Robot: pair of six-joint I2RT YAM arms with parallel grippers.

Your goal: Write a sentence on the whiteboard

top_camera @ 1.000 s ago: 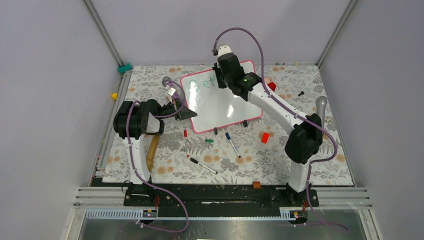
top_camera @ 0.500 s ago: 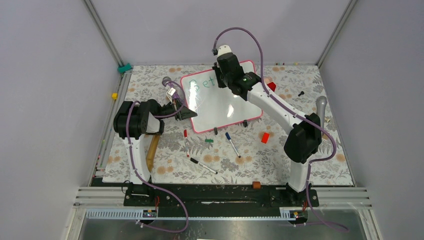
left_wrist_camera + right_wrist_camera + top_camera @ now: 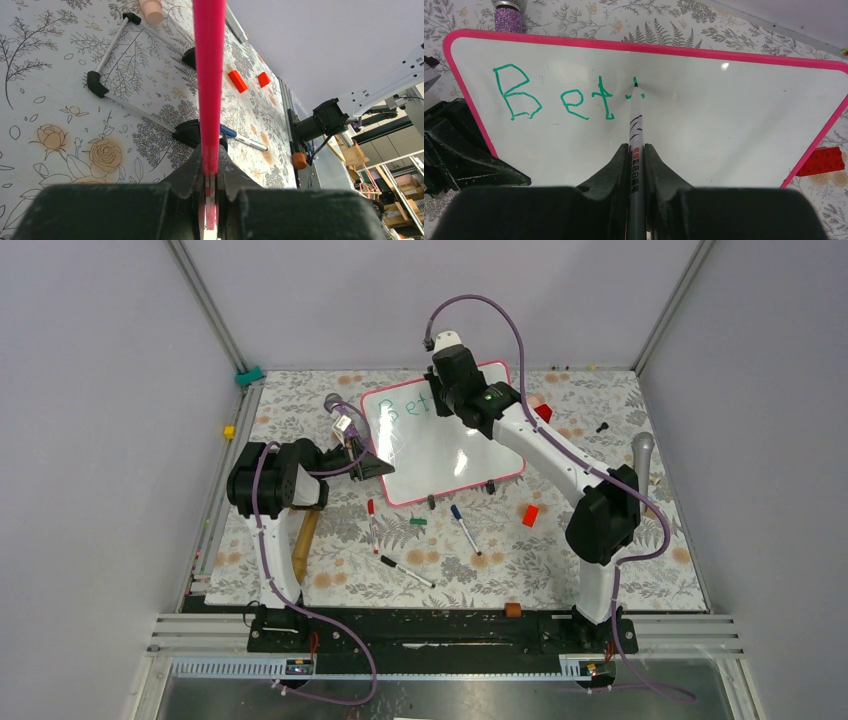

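Right gripper (image 3: pixel 636 150) holds marker (image 3: pixel 635 117) on whiteboard (image 3: pixel 729 115); left gripper (image 3: pixel 210 167) clamps the whiteboard edge.
Right jaws closed tight on the marker, tip touching the whiteboard straight ahead of the fingers. The sentence (image 3: pixel 554 97) reads "Bet" plus a partly drawn letter at the tip. Left jaws pinch the pink frame, which runs straight ahead.

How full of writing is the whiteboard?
Mostly empty. The whiteboard shows only green letters "Bet" plus one started letter; the rest is bare.
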